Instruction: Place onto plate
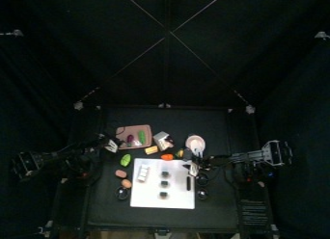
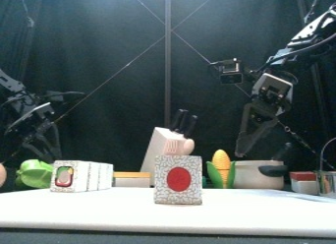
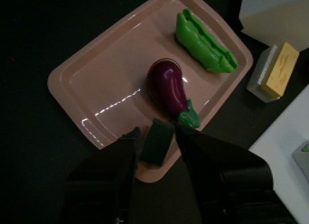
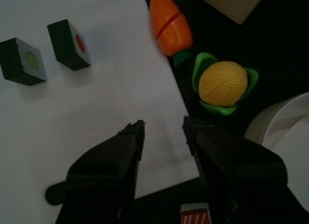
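Observation:
A cooking pot, small, round and white with a pinkish centre, stands right of the pink tray [image 1: 131, 135]. My left gripper [image 3: 157, 154] hangs over the pink tray's [image 3: 108, 74] near edge, jaws close around a dark green block [image 3: 157, 142]. An eggplant [image 3: 171, 86] and a green pod [image 3: 207, 43] lie on that tray. My right gripper [image 4: 163, 142] is open and empty above the white rectangular tray [image 4: 97, 101], next to a corn cob [image 4: 225, 83]. A white curved rim [image 4: 285, 128] shows beside the corn.
The white tray [image 1: 164, 182] holds several dark blocks [image 4: 49, 49]. An orange vegetable [image 4: 172, 20] lies by its edge. A yellow block [image 3: 274, 69] lies beside the pink tray. In the front view a knife block [image 2: 168, 145] stands behind a red-faced block [image 2: 178, 179].

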